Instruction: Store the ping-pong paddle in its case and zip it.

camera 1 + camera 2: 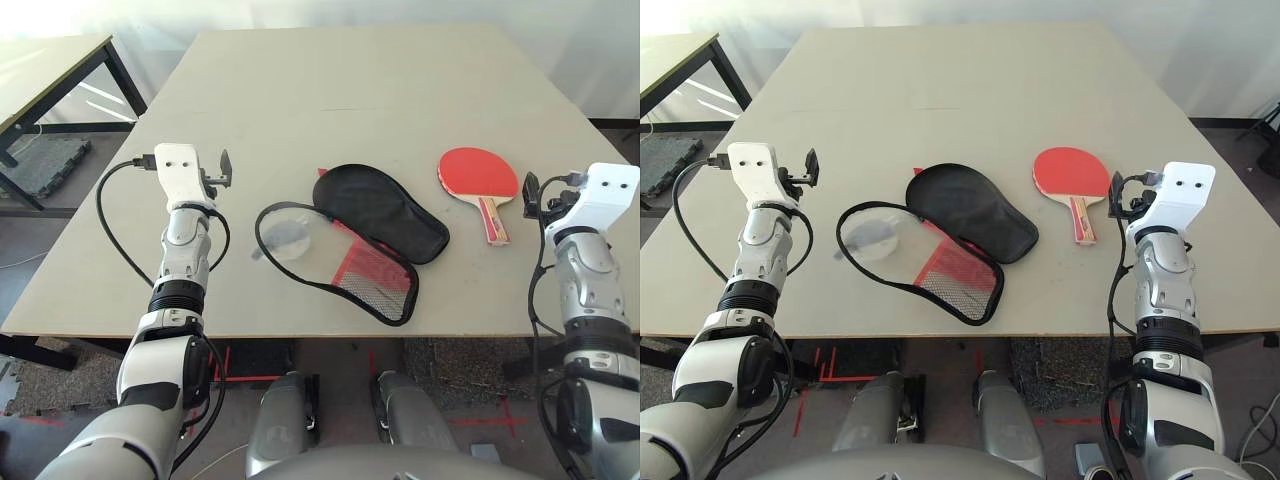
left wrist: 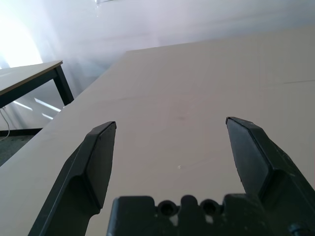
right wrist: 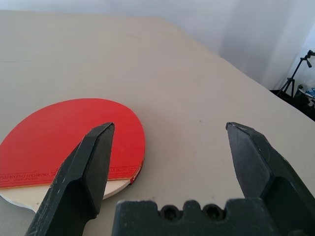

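The ping-pong paddle lies flat on the right of the table, red face up, its striped wooden handle pointing toward me. The case lies unzipped and spread open in the middle: a black half and a half with a clear window and red mesh-covered panel. My left gripper hovers open to the left of the case, over bare tabletop. My right gripper is open just right of the paddle, whose red blade lies beside one finger.
The beige table has bare room at the back and on the left. A second table with black legs stands beyond the left edge. Black cables loop from my left wrist.
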Controlling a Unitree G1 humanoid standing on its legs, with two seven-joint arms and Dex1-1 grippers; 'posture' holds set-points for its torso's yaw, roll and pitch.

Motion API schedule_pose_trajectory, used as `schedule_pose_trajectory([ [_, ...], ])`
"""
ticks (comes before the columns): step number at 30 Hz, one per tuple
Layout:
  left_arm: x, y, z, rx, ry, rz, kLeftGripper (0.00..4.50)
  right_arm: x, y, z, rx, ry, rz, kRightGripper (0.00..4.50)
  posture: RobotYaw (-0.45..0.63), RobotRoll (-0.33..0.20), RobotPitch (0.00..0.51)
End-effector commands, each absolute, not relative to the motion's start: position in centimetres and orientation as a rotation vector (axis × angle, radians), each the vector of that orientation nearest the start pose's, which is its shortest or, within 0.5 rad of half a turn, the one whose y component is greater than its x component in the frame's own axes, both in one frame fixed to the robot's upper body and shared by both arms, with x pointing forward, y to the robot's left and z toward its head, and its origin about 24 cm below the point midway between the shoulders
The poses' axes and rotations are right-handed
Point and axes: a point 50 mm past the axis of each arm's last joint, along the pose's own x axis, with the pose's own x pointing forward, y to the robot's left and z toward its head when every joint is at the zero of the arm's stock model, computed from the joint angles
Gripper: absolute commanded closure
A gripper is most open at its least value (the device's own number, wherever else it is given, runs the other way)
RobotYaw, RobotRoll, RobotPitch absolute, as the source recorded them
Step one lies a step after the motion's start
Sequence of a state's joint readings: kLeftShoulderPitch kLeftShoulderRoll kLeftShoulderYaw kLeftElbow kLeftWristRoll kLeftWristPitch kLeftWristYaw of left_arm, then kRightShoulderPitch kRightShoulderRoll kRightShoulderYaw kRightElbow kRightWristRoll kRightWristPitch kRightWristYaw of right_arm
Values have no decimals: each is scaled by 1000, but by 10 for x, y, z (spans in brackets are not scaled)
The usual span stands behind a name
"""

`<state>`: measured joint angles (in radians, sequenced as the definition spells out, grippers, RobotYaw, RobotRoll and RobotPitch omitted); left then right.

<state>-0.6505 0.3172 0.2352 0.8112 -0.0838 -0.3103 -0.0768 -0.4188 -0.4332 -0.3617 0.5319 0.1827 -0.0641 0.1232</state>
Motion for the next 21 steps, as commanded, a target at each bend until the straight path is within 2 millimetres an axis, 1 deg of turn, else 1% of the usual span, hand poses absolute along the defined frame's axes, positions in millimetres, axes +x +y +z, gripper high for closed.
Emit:
schedule_pose_trajectory([
  [1,360,248,104,106,-174,143,0,314,-309,95,-87,-63,-270,21,-40,0,46],
  [6,360,249,104,105,-176,143,0,317,-306,94,-87,-61,-263,21,-31,0,46],
  [10,359,250,106,112,-177,99,0,318,-304,96,-85,-53,-264,21,-53,0,54],
  [13,358,249,106,105,-172,16,0,316,-304,101,-61,-60,-275,21,-76,0,54],
  [16,359,250,112,89,-180,-72,0,315,-298,105,-29,-60,-267,21,-94,0,50],
  [19,359,252,123,91,-192,-191,0,315,-291,110,-15,-20,-260,21,-105,0,52],
  [21,358,252,133,84,-192,-304,0,315,-285,113,-15,27,-254,21,-116,0,54],
])
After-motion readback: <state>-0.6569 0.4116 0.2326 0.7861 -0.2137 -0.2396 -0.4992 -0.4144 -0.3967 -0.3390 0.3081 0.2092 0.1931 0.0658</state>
